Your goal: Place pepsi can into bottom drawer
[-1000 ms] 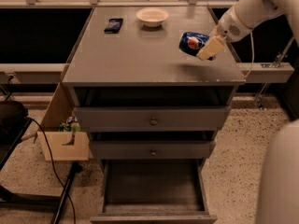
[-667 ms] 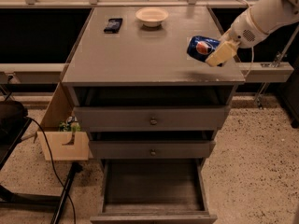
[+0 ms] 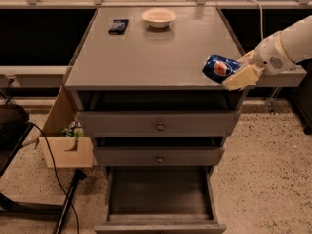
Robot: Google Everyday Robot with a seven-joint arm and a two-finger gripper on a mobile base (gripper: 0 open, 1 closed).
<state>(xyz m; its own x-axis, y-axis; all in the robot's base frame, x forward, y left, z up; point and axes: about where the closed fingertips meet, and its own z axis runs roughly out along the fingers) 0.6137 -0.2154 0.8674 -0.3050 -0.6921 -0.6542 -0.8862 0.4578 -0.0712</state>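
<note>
The gripper [image 3: 240, 68], fingers clamped on the tilted can [image 3: 218, 68], is holding it over the cabinet's [image 3: 146, 57] front right corner, the transport step; next it needs lowering into the open bottom drawer [image 3: 158, 194].

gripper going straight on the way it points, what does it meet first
Probably the cabinet top: the gripper, shut on the pepsi can, points down and across just above it, nearer than the bowl; depth unclear.
</note>
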